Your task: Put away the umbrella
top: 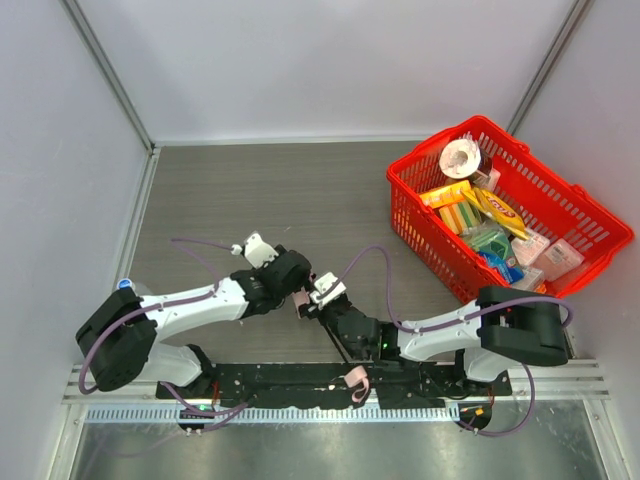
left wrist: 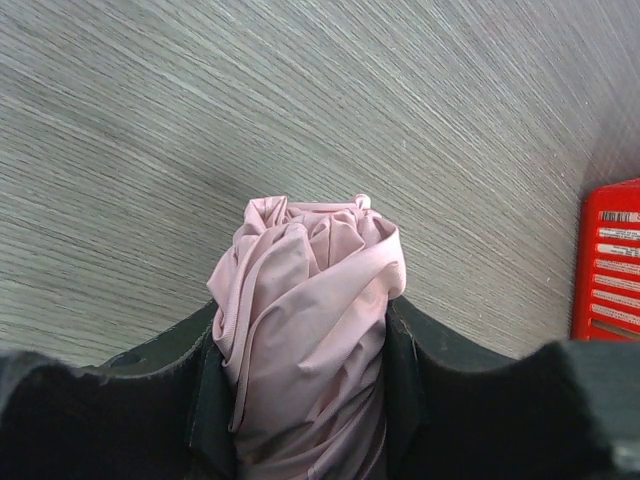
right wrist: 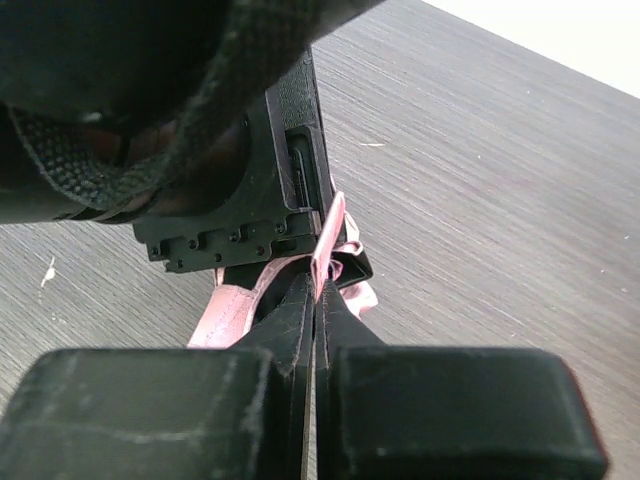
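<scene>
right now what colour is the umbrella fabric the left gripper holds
Pale pink; the umbrella shows best in the left wrist view.

the umbrella (left wrist: 310, 330) is cut off at the left wrist view's bottom edge.

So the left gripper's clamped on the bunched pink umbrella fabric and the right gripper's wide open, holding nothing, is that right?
Not quite. The left gripper does clamp the umbrella, but the right gripper is shut, pinching a thin pink strip of it; the right wrist view shows this.
</scene>
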You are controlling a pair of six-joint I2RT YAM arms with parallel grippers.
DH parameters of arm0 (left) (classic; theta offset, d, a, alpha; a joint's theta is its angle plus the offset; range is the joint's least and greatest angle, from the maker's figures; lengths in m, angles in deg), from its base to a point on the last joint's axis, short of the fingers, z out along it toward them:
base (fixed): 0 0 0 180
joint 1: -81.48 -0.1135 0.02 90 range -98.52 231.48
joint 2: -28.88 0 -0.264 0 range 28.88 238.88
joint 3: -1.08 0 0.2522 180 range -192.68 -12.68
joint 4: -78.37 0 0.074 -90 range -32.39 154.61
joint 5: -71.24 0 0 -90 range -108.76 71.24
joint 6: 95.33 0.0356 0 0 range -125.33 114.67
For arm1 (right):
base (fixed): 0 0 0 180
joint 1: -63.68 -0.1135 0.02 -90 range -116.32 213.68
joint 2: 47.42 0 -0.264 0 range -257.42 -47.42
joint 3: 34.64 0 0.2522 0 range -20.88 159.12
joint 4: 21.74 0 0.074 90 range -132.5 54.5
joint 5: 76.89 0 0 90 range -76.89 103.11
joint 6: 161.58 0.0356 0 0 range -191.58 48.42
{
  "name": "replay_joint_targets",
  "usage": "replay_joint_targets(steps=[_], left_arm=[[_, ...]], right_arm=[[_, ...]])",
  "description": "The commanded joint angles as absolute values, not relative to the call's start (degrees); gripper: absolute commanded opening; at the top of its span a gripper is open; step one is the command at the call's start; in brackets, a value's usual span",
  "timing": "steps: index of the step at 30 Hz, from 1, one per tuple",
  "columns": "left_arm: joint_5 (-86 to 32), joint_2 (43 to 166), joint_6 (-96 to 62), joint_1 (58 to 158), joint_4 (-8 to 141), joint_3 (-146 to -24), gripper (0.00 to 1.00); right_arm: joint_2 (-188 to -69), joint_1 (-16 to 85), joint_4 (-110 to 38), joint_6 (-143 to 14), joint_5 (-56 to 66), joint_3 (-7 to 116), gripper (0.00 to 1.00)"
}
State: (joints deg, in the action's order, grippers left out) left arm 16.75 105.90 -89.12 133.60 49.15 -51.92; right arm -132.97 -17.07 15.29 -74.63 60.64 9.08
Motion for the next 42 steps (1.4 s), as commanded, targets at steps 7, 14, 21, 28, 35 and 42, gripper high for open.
replay_joint_targets(steps=[7, 14, 21, 28, 35, 42], left_arm=[[21.85, 110.62, -85.05, 131.40, 35.17, -49.86, 0.00], [22.02, 111.06, -82.58, 131.40, 35.52, -50.99, 0.00], [21.84, 115.80, -83.99, 131.66, 38.51, -52.05, 0.00], [23.07, 118.35, -86.45, 134.04, 40.44, -51.79, 0.00], [23.69, 120.03, -87.07, 134.48, 42.46, -51.17, 0.00], [22.81, 119.68, -86.98, 134.57, 45.01, -49.85, 0.00]], right_arm=[[-123.27, -19.11, 40.53, -79.67, 58.20, 13.75, 0.01], [-113.53, -18.93, 18.94, -74.84, 41.09, 11.82, 0.01], [-114.91, -15.94, 22.30, -64.04, 42.33, 9.54, 0.01], [-120.71, -14.27, 23.48, -56.90, 44.49, 12.96, 0.01], [-124.67, -14.54, 15.41, -64.71, 34.65, 14.63, 0.01], [-130.12, -14.54, 7.31, -70.17, 30.95, 17.18, 0.01]])
